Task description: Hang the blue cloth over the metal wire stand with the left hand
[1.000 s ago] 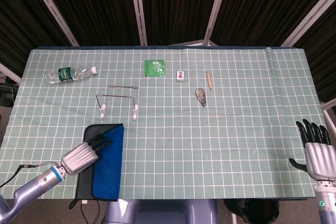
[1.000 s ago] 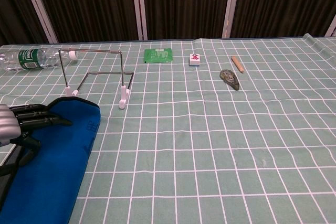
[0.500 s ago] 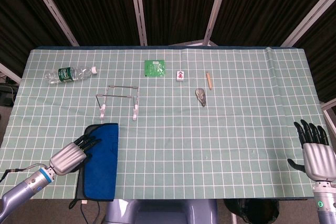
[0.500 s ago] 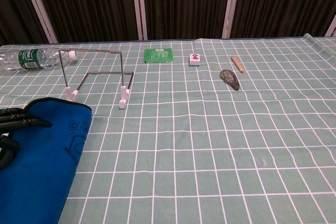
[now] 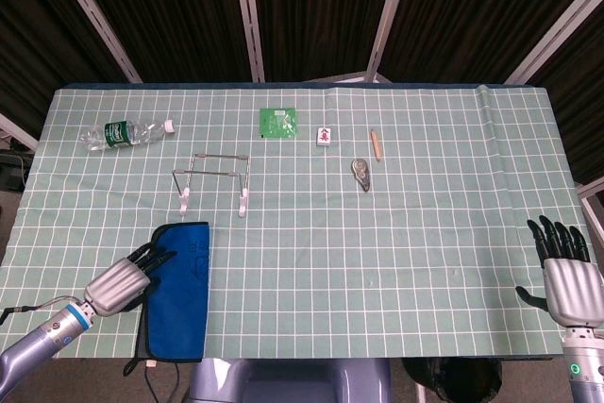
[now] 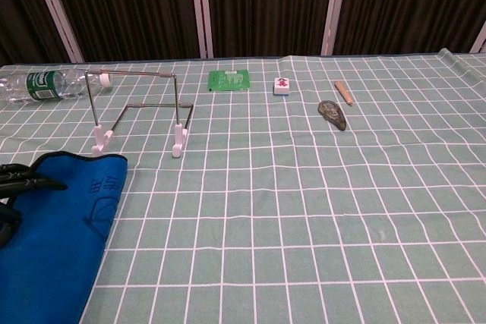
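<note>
The blue cloth [image 5: 181, 290] lies flat at the table's front left edge, with a dark layer showing under its left side; in the chest view the cloth [image 6: 53, 248] fills the bottom left corner. My left hand [image 5: 123, 282] lies at the cloth's left edge, its dark fingers [image 6: 26, 184] stretched out on top of the fabric and the thumb apart below them. The metal wire stand [image 5: 215, 181] sits upright on white feet just beyond the cloth; the chest view shows the stand [image 6: 137, 108] too. My right hand [image 5: 571, 280] hovers open at the table's front right corner.
A plastic water bottle [image 5: 123, 132] lies at the far left. A green packet [image 5: 277, 122], a white tile [image 5: 325, 136], a small wooden stick [image 5: 376, 144] and a grey oval object [image 5: 361, 173] sit along the back middle.
My left hand has drawn back to the left and toward the front edge. The cloth has slid left with it, and its right edge now sits further left.
</note>
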{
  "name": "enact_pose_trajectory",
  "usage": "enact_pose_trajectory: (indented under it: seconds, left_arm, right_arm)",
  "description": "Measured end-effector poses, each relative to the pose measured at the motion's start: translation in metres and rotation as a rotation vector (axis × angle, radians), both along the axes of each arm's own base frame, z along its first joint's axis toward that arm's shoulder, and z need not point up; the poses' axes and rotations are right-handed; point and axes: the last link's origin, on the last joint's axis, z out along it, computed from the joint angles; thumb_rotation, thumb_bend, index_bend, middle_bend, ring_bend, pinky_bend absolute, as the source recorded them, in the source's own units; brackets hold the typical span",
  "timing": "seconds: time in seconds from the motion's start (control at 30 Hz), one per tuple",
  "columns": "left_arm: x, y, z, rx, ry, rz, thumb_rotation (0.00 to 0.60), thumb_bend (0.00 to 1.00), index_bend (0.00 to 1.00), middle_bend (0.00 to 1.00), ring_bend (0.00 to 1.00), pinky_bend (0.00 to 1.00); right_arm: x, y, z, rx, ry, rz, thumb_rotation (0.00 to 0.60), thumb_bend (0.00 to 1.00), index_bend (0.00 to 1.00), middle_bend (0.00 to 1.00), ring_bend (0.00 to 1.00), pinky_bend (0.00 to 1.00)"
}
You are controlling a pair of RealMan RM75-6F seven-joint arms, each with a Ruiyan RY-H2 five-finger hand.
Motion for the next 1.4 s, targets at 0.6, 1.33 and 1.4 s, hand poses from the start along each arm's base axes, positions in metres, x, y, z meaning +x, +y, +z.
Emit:
enact_pose_trajectory:
  seconds: [0.6,1.33,1.4]
  left_arm:
    - [-0.010,0.002,0.003,0.016,-0.016,0.040,0.600,0.12,0.00,0.00,0.00,0.00]
    - [0.011,-0.051,0.027,-0.067,-0.115,0.002,0.600,0.15,0.38,0.00,0.00,0.00]
    - [0.009,-0.056,0.026,-0.076,-0.106,0.002,0.600,0.18,0.41,0.00,0.00,0.00]
  right_arm:
    - [0.001,0.000,0.000,0.002,0.001,-0.003,0.600,0.00,0.00,0.00,0.00,0.00]
    - [0.007,0.007,0.007,-0.003,-0.032,0.027,0.600,0.00,0.00,0.00,0.00,0.00]
    - [0.007,0.007,0.008,-0.003,-0.035,0.029,0.600,0.00,0.00,0.00,0.00,0.00]
